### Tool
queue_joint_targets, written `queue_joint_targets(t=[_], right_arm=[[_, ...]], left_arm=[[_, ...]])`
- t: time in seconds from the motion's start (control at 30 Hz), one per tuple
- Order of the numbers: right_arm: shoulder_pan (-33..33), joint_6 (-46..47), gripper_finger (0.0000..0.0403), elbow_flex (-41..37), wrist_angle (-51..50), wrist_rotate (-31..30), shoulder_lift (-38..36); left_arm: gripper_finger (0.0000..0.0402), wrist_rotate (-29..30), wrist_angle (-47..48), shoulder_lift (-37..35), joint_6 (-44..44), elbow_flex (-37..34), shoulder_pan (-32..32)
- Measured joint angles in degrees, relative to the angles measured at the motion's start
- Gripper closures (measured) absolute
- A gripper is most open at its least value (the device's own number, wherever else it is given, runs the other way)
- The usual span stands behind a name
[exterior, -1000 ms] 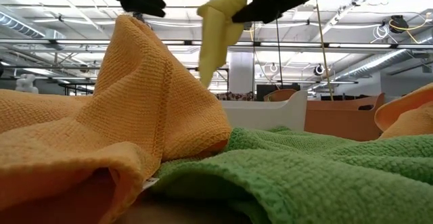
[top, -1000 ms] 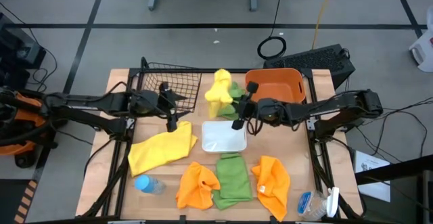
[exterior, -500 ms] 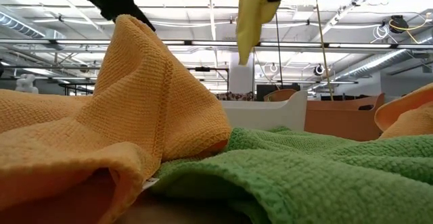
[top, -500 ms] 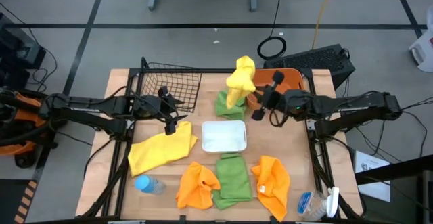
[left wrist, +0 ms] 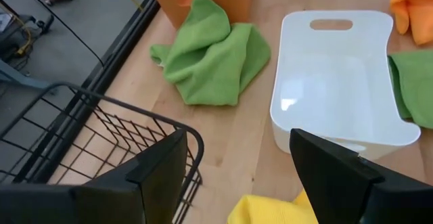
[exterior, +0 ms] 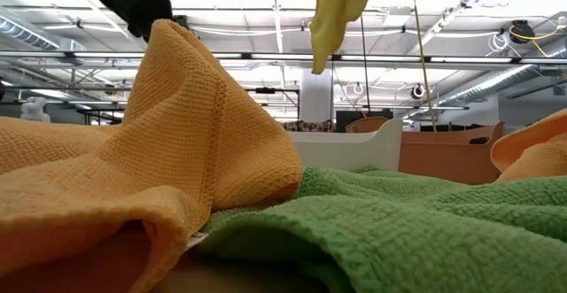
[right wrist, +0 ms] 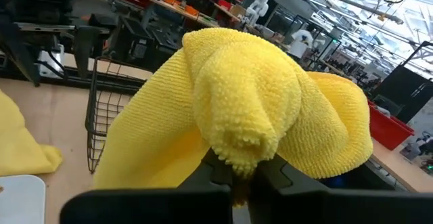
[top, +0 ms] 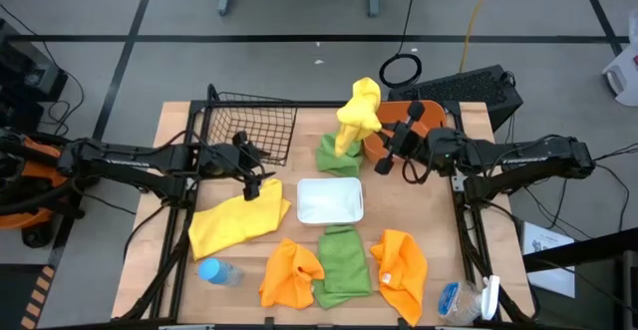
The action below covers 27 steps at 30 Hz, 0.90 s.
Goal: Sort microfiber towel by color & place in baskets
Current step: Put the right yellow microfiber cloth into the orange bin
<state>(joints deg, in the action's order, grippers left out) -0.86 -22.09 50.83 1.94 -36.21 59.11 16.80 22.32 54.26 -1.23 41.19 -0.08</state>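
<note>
The right gripper point(top: 384, 149) is clenched on a yellow towel point(top: 356, 113) and holds it in the air, above the near edge of the orange tub point(top: 429, 117), at about 1 o'clock from the white tray point(top: 330, 216). In the right wrist view the cloth bunches over the closed fingertips and falls down on both sides. I judge it is very light and soft, with no stiffness, so it takes any shape. The loop surface gives good friction, so it should not slip easily. A pinch on a raised fold or a bunched part, as here, seems best; a flat part lying on the wood is harder to catch.

The left gripper point(top: 253, 180) has its jaws apart and holds nothing. It hovers high above the edge of the second yellow towel point(top: 234, 220), at 9 o'clock from the tray, with the wire basket point(top: 249, 123) at 12 o'clock from it. One green towel point(top: 334, 158) lies beside the tub. Two orange towels point(top: 291, 273) point(top: 403, 260) and another green towel point(top: 342, 260) lie at 6 o'clock.
</note>
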Motion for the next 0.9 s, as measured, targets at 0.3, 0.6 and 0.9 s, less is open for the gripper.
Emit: queue_joint_targets(t=[0.3,0.6,0.9], right_arm=[[2.64,3.23,0.0399,0.00,-8.48,-12.26,0.00],[7.65,13.95,0.0399,0.00,-21.43,-13.29,0.02],[12.61,24.59,0.0399,0.00,-33.20,-13.05,2.12]], left_arm=[[0.0134,0.00,-1.02,0.00,0.02,-0.65,0.00],[0.0134,0.00,-1.04,0.00,0.00,-0.65,0.00],[0.0134,-0.02,-1.00,0.02,-1.45,-0.63,0.00]])
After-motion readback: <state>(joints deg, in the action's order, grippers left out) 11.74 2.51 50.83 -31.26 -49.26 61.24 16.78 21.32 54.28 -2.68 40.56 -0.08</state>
